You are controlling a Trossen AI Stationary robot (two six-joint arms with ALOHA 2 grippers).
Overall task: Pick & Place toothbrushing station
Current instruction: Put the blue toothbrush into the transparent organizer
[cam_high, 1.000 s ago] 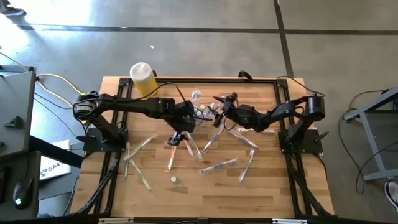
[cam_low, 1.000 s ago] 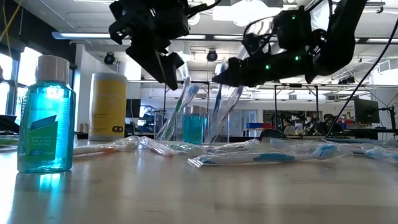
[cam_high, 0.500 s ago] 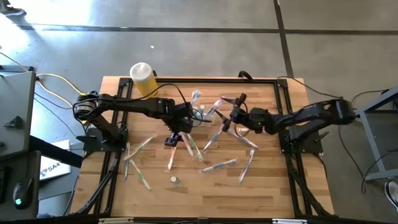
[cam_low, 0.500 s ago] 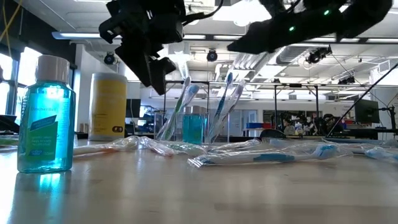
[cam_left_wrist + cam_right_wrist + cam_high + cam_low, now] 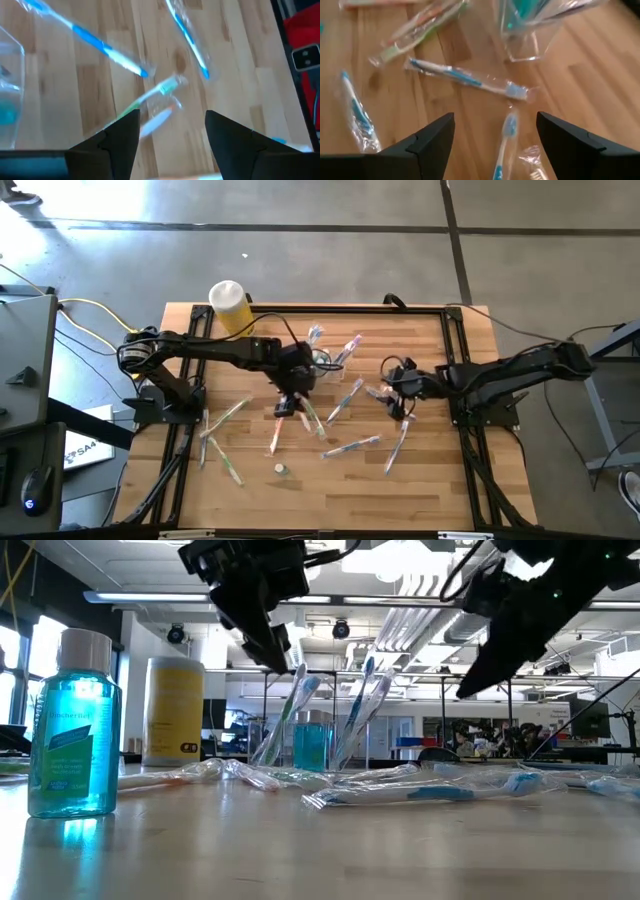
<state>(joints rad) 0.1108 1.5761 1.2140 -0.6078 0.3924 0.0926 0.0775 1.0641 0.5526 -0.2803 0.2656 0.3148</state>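
Between picks: both arms' fingers stood released and empty, right fingers (image 5: 495, 145) well above a wrapped blue toothbrush (image 5: 504, 147), seemingly its next grab for the holder cup (image 5: 527, 37).

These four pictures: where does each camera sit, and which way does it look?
High view: above, straight down on the table; both arms, left hand, right hand.
Low view: table height, level across into the room; arms hang in from above.
Left wrist view: on the left arm, down at toothbrushes; its two fingers show.
Right wrist view: on the right arm; its fingers show.
Low and right wrist views share the cup.
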